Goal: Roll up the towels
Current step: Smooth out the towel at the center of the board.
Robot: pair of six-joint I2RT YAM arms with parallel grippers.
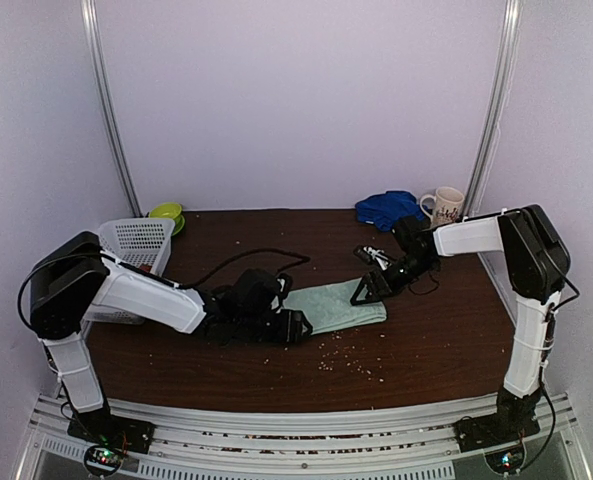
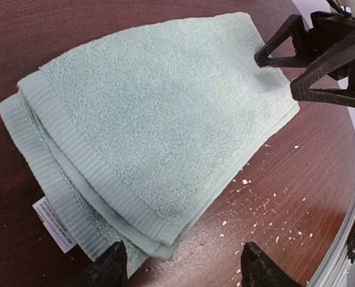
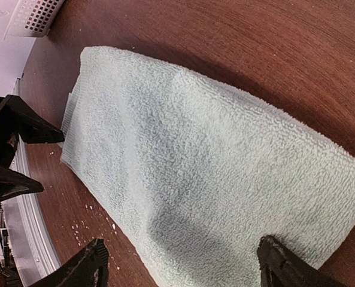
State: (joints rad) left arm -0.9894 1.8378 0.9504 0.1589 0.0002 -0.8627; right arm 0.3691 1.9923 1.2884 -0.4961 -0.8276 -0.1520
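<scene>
Working at the table | blue towel is lying bunched at the far edge | mint towel is lying folded flat mid-table | my left gripper is standing partly open at its left end, gripping nothing | my right gripper is gaping open at its right end | mug is sitting beside the blue towel

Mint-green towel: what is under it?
The mint-green towel lies on the dark wooden table; folded lower layers and a white label peek out at one edge. Anything between the layers is hidden.
</scene>
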